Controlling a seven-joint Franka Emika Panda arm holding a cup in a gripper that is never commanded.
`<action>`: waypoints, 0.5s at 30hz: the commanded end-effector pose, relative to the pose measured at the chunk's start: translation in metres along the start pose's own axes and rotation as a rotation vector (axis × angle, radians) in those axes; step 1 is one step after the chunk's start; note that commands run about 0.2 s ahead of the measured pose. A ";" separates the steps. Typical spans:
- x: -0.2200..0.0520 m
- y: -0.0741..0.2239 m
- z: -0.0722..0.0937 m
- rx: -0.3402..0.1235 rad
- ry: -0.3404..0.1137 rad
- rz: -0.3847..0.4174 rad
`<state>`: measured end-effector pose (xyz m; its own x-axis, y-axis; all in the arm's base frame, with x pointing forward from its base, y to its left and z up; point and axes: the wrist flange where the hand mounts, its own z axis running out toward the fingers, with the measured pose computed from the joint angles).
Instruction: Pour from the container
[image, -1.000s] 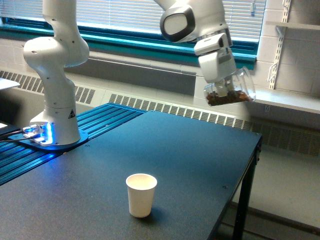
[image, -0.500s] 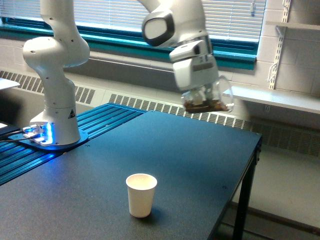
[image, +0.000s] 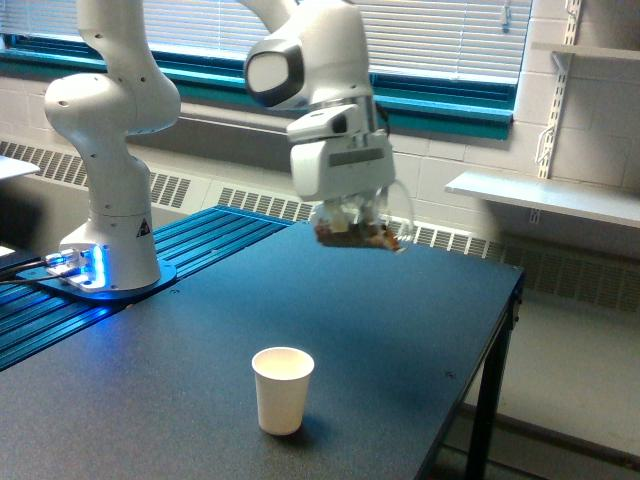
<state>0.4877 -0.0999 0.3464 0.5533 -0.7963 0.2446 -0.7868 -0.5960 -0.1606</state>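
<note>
Overhead, the container (image: 368, 226), a clear cup with brown pieces inside, hangs tilted in mid-air above the dark surface (image: 400, 330), pinched by the end effector (image: 350, 212). Below and toward the exterior view's left, a white paper cup (image: 282, 389) stands upright, well apart.

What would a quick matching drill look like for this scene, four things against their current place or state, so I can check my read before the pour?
Things:
1. clear container
2. white paper cup
3. gripper
4. arm base

Places or states:
A. standing upright on the dark table, near its front edge
B. at the exterior view's left, with blue lights glowing
C. held in the air, tilted, brown contents inside
D. closed around the clear cup, above the table

Pairs: 1-C, 2-A, 3-D, 4-B
</note>
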 end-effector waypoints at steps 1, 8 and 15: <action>-0.005 0.026 0.008 -0.024 -0.013 0.043; -0.010 0.057 0.023 -0.070 -0.045 0.072; 0.000 0.077 0.028 -0.083 -0.050 0.114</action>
<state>0.4382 -0.1301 0.3023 0.5043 -0.8469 0.1686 -0.8476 -0.5227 -0.0908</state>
